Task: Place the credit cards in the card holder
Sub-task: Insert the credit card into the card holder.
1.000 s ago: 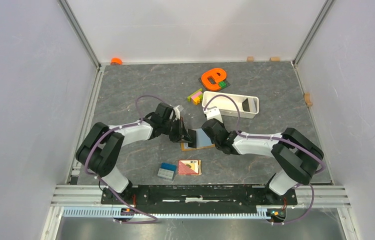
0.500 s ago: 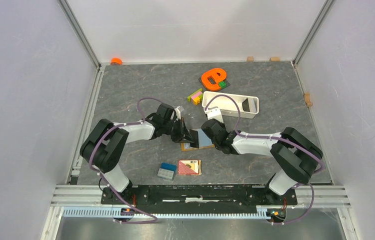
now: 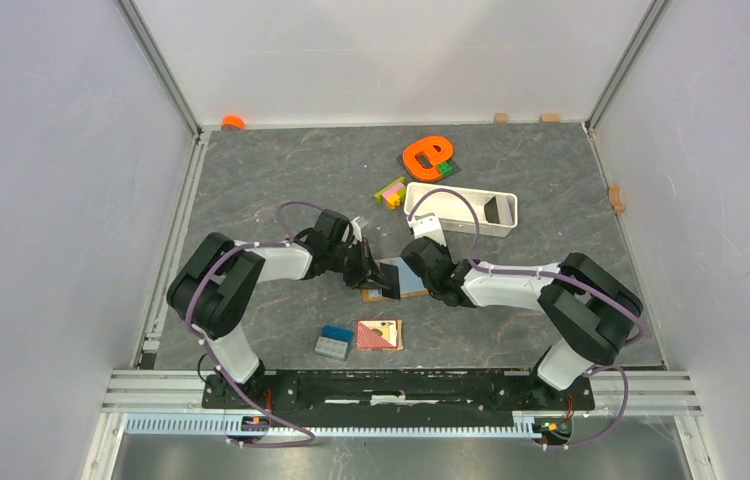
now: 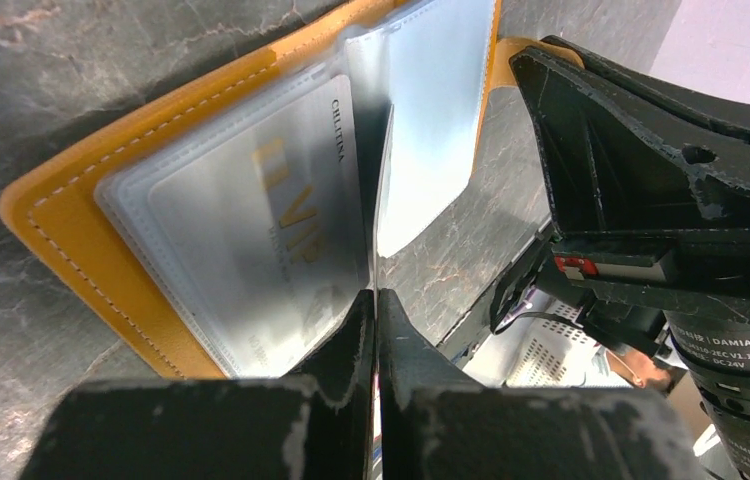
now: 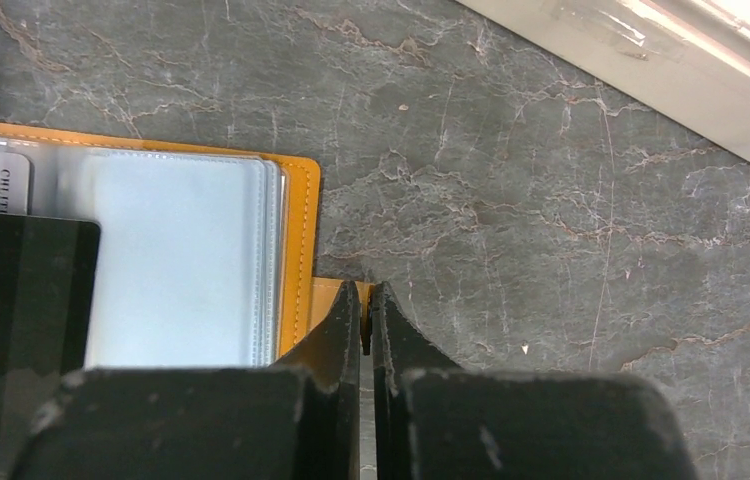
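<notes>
Card holder [image 3: 398,281] lies open on the grey marbled surface [image 3: 281,180] between the two hands, clear sleeves facing up. The left hand [image 4: 376,312] has its fingers pressed together on the edge of one thin dark card, which stands edge-on and is hard to follow. One credit card [image 4: 261,215], pale with gold lettering, sits in the sleeve beside it, its print blurred. The right hand [image 5: 364,308] is closed to a hairline on a small tan tab at the card holder's edge; the tab's end is hidden behind the fingers. A dark rectangle [image 5: 21,300] covers the sleeves at the left of the right wrist view; it is the card in the left hand. A white tray [image 5: 651,60] is cut off at that view's top corner.
</notes>
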You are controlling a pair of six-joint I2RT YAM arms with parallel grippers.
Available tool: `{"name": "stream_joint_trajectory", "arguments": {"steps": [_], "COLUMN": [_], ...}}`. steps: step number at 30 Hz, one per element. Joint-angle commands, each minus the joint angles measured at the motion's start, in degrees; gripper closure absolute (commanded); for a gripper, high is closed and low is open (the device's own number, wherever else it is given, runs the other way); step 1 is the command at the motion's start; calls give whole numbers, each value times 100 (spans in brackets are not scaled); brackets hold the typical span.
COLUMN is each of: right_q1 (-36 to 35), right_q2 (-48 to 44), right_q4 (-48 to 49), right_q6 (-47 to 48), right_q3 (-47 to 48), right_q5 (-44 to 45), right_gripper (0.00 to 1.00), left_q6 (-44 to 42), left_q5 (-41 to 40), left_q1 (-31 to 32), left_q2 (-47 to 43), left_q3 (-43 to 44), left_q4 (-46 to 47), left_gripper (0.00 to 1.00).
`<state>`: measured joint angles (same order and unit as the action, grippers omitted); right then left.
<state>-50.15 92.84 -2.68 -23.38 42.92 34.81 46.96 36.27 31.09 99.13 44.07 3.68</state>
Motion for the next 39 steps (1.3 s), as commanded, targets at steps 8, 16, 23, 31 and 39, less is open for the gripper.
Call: {"name": "stream_joint_trajectory", "arguments": {"steps": [8, 16, 23, 31, 39], "right_q1": [1, 2, -3, 3, -2], "right_q2": [66, 94, 130, 105, 80], "right_q4": [-99, -145, -180, -207, -224], "right_q6": [-131, -130, -128, -137, -137], "right_q3": [209, 248, 280, 272, 273], "right_q5": [121, 153, 153, 141, 141], "right_gripper": [100, 100, 100, 100, 100], "left_q6": [398, 487, 575, 669, 809], "left_q5": [48, 86, 169, 227, 231], "left_q1": [-197, -219, -226, -258, -270], "left_q2": [131, 185, 295, 433, 535], "left_q3": [-165, -202, -189, -193, -211], "left_q4": [254, 392, 558, 707, 916], "left_gripper": [98, 98, 98, 98, 98]}}
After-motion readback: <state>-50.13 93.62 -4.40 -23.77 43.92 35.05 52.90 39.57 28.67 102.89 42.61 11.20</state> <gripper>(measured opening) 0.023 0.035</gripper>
